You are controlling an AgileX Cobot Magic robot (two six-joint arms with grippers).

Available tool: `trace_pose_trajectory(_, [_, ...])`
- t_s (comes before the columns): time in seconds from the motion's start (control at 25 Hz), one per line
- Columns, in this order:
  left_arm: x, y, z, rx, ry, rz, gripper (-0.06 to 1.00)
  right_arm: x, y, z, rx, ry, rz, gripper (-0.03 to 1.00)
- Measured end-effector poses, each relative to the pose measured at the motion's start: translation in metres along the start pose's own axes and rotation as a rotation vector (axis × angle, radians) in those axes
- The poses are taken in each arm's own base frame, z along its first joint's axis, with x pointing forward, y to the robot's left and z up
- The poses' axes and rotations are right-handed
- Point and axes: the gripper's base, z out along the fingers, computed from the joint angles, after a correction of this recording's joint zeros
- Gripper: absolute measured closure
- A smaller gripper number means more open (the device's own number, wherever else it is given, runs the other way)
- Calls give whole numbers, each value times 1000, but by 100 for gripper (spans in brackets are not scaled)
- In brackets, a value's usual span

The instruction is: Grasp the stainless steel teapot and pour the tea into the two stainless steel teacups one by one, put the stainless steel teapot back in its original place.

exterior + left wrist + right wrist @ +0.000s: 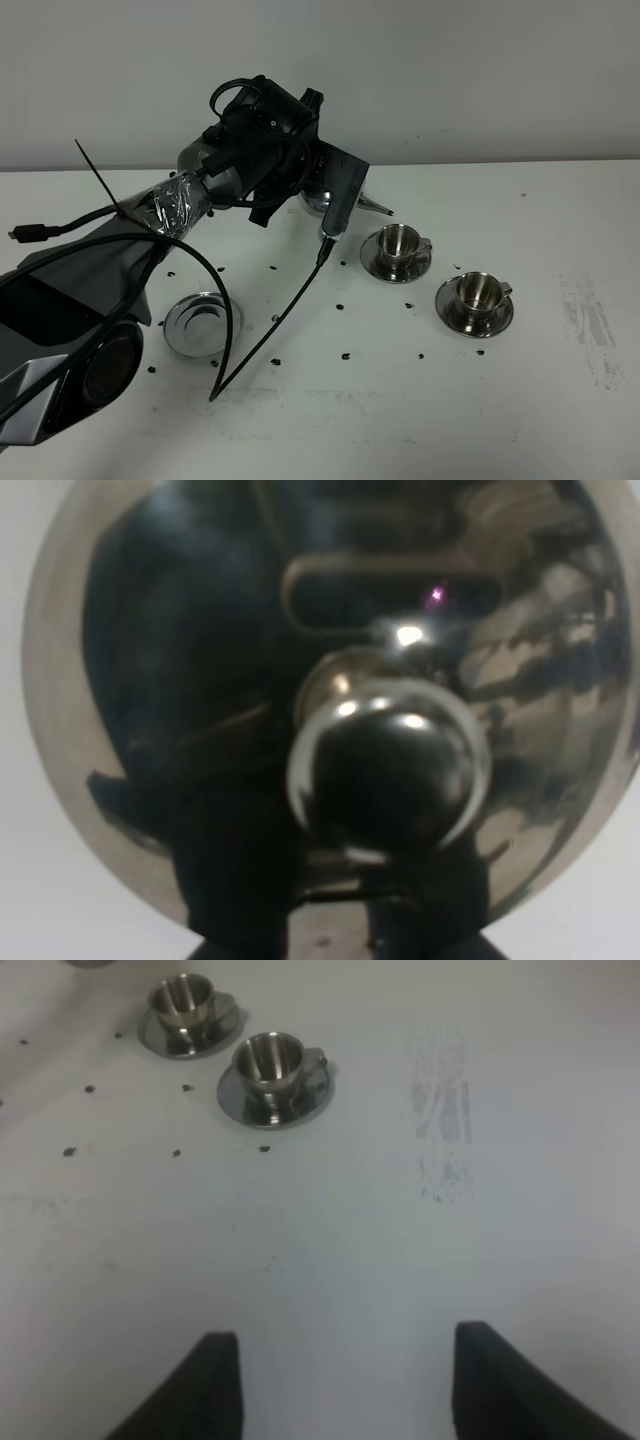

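My left gripper (318,180) is shut on the stainless steel teapot (314,199) and holds it off the table, behind and left of the cups. The arm hides most of the pot. Its thin spout (378,207) points right toward the nearer teacup (398,245). The left wrist view is filled by the teapot's domed lid (180,660) and its knob (385,770). The second teacup (477,293) stands on its saucer further right. Both cups show in the right wrist view (183,1000) (270,1063). The round steel coaster dish (203,322) lies empty at front left. My right gripper (345,1385) is open over bare table.
Small dark specks (345,355) are scattered over the white table (330,430) around the cups and coaster. A black cable (285,310) hangs from the left arm down to the table. A scuffed patch (590,325) marks the table at the right.
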Motion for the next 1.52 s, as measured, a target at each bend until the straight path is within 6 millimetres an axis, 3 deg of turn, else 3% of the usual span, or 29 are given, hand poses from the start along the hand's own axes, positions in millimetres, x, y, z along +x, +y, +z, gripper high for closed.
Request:
trace_pose_trajectory(0.48, [-6, -5, 13, -3, 29, 50, 77, 0, 0, 0, 0, 0, 0, 50])
trace_pose_trajectory(1.52, [-19, 9, 6, -143, 117, 217, 77, 0, 0, 0, 0, 0, 0, 50])
